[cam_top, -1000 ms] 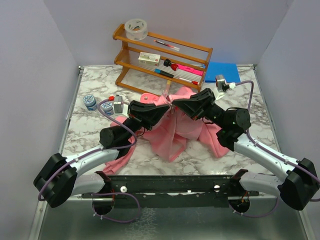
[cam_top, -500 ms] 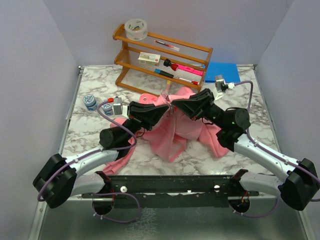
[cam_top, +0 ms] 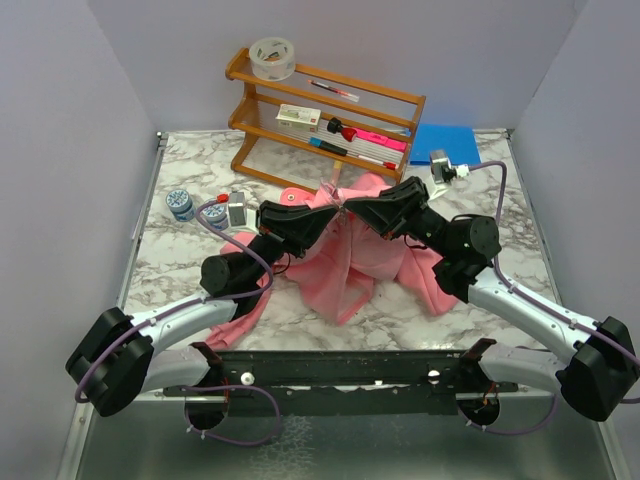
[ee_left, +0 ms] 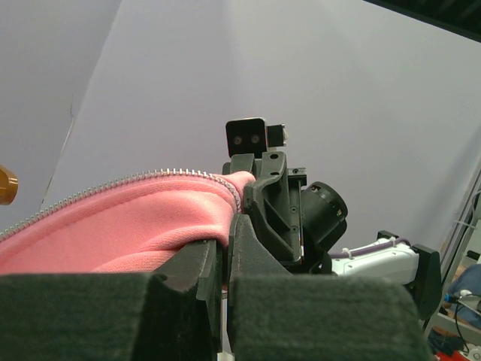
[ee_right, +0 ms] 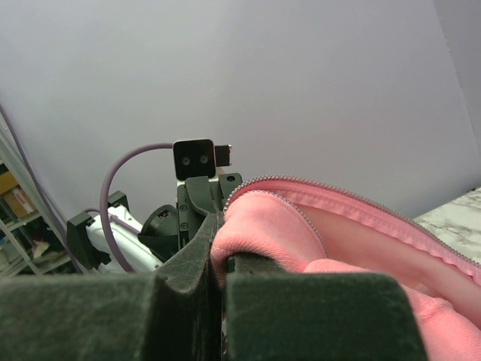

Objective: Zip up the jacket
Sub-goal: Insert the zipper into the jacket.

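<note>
The pink jacket [cam_top: 350, 262] lies bunched on the marble table, its upper front edge lifted between the two arms. My left gripper [cam_top: 334, 214] and right gripper [cam_top: 353, 209] meet tip to tip above it. In the left wrist view the left gripper [ee_left: 225, 242] is shut on a fold of jacket [ee_left: 113, 222] edged with silver zipper teeth [ee_left: 90, 188]. The right gripper [ee_right: 220, 259] is likewise shut on a jacket [ee_right: 263, 226] fold, the zipper teeth [ee_right: 353, 201] curving off to the right. I cannot see the zipper slider.
A wooden rack [cam_top: 250, 135] stands at the back with a tape roll [cam_top: 272, 58], a small box and pens. A blue folder [cam_top: 445, 143] lies at the back right. Two small jars [cam_top: 181, 203] sit at the left.
</note>
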Controlling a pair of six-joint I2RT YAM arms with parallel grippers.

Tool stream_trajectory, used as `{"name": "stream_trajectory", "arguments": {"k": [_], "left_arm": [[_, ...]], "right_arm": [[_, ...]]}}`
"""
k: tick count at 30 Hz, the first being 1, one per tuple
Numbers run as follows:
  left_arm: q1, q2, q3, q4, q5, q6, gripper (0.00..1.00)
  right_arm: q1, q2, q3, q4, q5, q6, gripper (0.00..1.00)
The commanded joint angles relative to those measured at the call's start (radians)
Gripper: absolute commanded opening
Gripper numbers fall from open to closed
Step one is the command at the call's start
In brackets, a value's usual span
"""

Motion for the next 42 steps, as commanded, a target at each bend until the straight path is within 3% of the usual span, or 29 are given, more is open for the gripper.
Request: {"name": "stream_trajectory", "arguments": {"k": [1,8,28,42], "left_arm": [[-0.007,0.007,-0.005,0.031,0.008,-0.013,0.00],[-0.007,0.018,0.000,0.056,0.055,-0.038,0.00],[-0.007,0.013,-0.069,-0.097,-0.077,0.053,0.00],[-0.012,0.072,-0.074,-0.131,0.039,0.066,0.00]], "right_arm": [[0.001,-0.011,0.015,0.027,0.029,-0.016,0.00],[0.001,0.000,0.012,-0.043,0.114,-0.024,0.00],[0.001,-0.004,0.012,-0.084,0.125,-0.017,0.00],[0.001,0.039,-0.025,-0.092,0.184,-0.033,0.00]]}}
